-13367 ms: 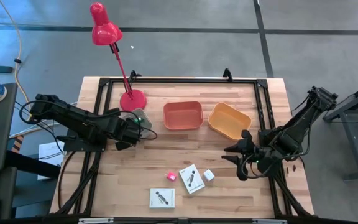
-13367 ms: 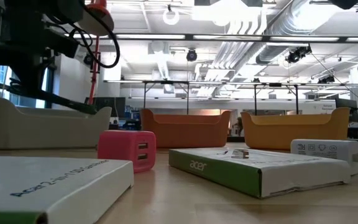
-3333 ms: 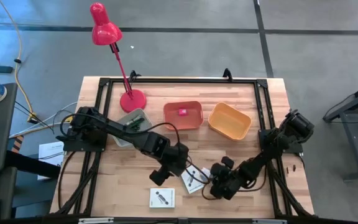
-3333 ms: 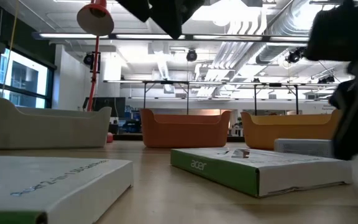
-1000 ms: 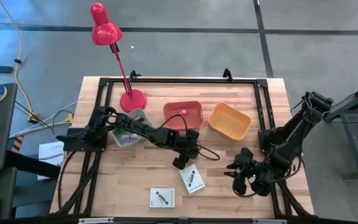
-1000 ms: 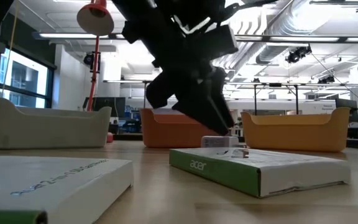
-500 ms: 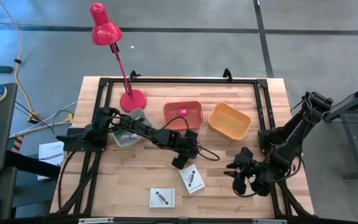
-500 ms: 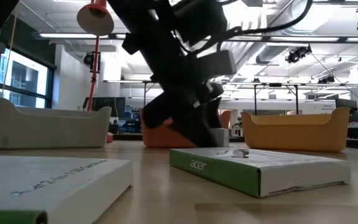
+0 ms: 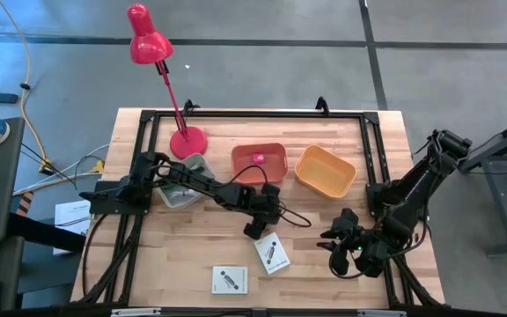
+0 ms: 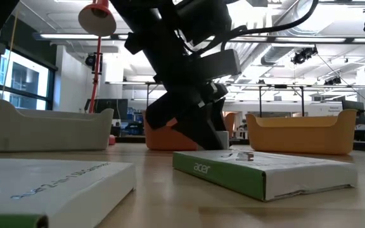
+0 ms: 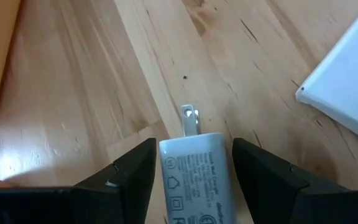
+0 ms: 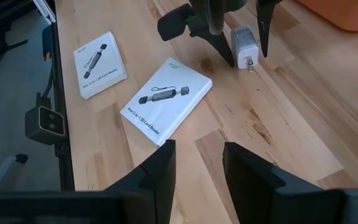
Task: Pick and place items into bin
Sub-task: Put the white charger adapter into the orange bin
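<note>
While left fingers (image 11: 188,171) open around white charger (image 11: 194,171) | right fingers (image 12: 197,165) empty, apart

We see an evenly, brightly lit wooden table (image 9: 201,238) casting only soft shadows, ceiling lights (image 10: 246,28) glaring behind the dark, silhouetted left arm (image 10: 182,82), and a blurred near edge on the closest white box (image 10: 49,187).

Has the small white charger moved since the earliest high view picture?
Yes. The white charger no longer lies right of the nearer white box; it now sits within the left gripper's open fingers, between that box and the red bin.
</note>
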Tool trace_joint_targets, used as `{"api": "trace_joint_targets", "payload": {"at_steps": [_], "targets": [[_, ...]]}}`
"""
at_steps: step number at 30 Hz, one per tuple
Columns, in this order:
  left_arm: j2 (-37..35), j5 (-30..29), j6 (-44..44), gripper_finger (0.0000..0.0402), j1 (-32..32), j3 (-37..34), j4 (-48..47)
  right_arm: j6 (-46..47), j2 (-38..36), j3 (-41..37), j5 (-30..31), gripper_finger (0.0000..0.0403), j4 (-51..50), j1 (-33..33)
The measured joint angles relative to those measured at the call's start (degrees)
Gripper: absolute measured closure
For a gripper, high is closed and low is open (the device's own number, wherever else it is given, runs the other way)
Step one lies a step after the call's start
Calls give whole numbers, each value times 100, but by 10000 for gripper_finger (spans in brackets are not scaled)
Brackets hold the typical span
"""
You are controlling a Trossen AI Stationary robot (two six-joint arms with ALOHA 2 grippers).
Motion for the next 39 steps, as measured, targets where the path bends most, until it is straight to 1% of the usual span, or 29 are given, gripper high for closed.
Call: {"api": "trace_joint_targets", "payload": {"at_steps": [4,6,14,17,19,25,28,31,35,39], "targets": [[-2,0,-144,204,0,5,-112,2,0,0,0,279,0,0],[-2,-1,-149,212,0,75,-309,2,0,0,0,279,0,0],[-7,-2,-149,285,-2,122,-444,-45,0,0,48,279,0,-2],[-9,-2,-158,301,-7,124,-440,-55,0,0,48,279,0,-2],[-11,-2,-195,300,-7,123,-434,-59,0,0,50,279,0,-2],[-11,-2,-341,264,-2,126,-430,-63,0,0,57,279,-2,-2],[-11,-1,-341,259,-6,266,-586,-66,0,0,57,279,-4,-2],[-11,-3,-303,271,-7,463,-720,-88,0,0,59,279,-5,-2],[-11,0,-263,298,-2,794,-900,-88,0,0,59,279,-37,-2],[-11,-6,25,315,7,1078,-1106,-87,0,0,59,279,-32,-2]]}}
